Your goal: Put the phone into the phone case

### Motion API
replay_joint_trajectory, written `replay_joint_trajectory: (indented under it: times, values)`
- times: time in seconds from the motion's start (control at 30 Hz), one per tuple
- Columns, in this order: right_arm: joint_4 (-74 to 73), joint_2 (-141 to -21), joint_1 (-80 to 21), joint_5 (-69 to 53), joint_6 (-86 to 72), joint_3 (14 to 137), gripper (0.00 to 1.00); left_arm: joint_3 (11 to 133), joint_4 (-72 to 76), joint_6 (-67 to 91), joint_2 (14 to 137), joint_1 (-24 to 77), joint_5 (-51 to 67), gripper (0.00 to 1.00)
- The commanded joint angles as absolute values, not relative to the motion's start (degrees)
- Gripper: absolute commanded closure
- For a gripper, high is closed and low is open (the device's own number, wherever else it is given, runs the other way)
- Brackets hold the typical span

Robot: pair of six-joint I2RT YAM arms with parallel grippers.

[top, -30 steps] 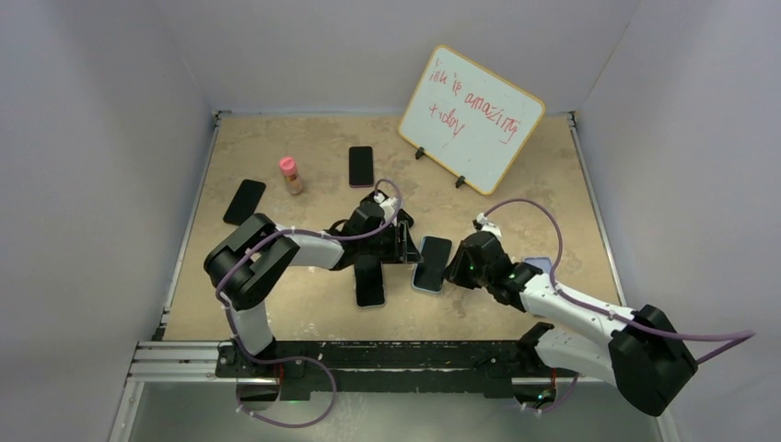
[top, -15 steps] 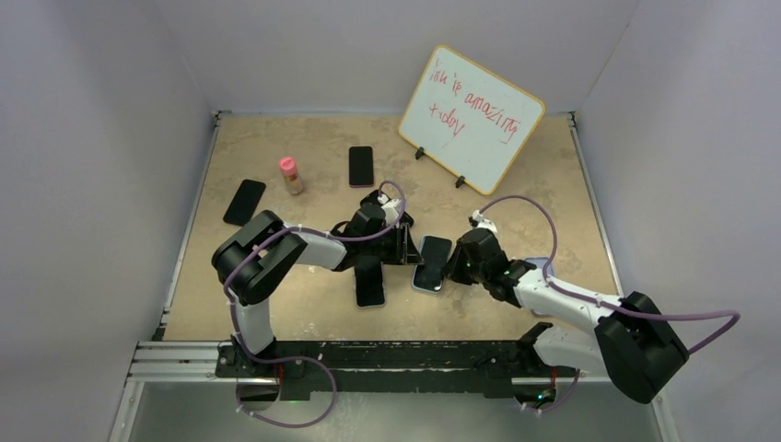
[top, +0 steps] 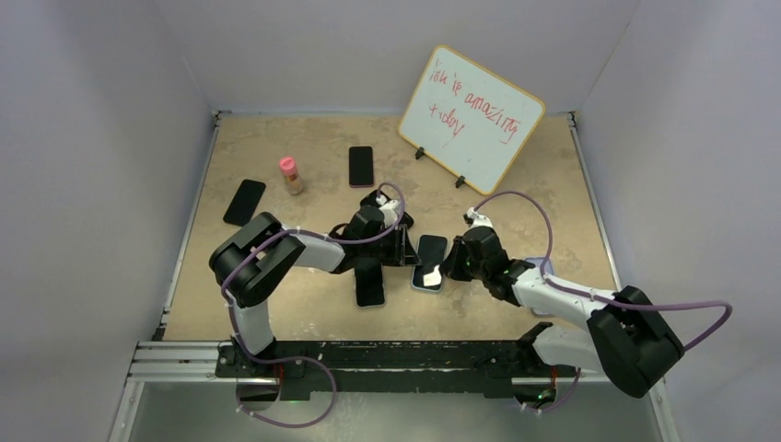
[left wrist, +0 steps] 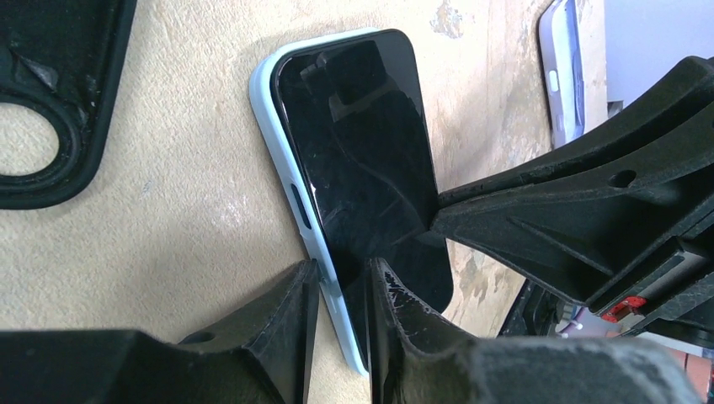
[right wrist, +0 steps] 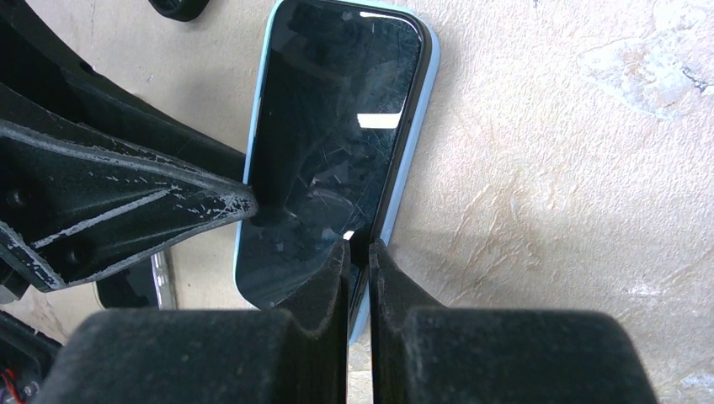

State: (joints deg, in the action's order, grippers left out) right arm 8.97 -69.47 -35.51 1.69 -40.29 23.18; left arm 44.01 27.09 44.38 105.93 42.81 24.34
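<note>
The phone [top: 430,261], with a black screen, lies in a light-blue phone case [left wrist: 274,126] at the table's middle. My left gripper [top: 406,249] is at its left side; in the left wrist view [left wrist: 341,290] the fingers straddle the case's blue edge and close on it. My right gripper [top: 447,267] is at the right side; in the right wrist view [right wrist: 360,252] the fingers are nearly together on the phone's [right wrist: 328,135] dark edge, with the case's rim [right wrist: 412,143] just outside. The right gripper's finger [left wrist: 572,202] rests on the screen.
Black phones lie at the back [top: 361,166], at the left [top: 244,202] and under the left arm [top: 369,281]. A pink-capped bottle [top: 291,174] and a whiteboard [top: 472,118] stand behind. A lavender case [left wrist: 560,76] lies to the right and a black case [left wrist: 50,101] to the left.
My right arm has pushed a little to the left and away, and the phone with its case has shifted slightly with it. The left gripper has stayed at the case's edge.
</note>
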Motion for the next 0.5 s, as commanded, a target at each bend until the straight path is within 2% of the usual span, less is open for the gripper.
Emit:
replay_joint_trajectory:
  times: [0.0,0.17,0.37,0.47]
  values:
    - [16.96,-73.91,-36.65,-1.76,-39.03,24.02,0.92,42.79,25.74,46.54,103.03,47.04,24.93,0.75]
    - [13.96,-69.54,-36.63,0.6,-40.82,22.67,0.9,41.41,19.53,47.72,98.77,48.98,18.84,0.76]
    - [5.36,-60.98,-36.65,3.99,-42.17,23.5,0.64,38.46,21.16,52.38,95.08,49.41,16.45,0.73]
    - [4.04,-59.75,-36.58,6.13,-42.82,23.38,0.57,39.25,19.61,51.79,92.97,49.12,14.6,0.69]
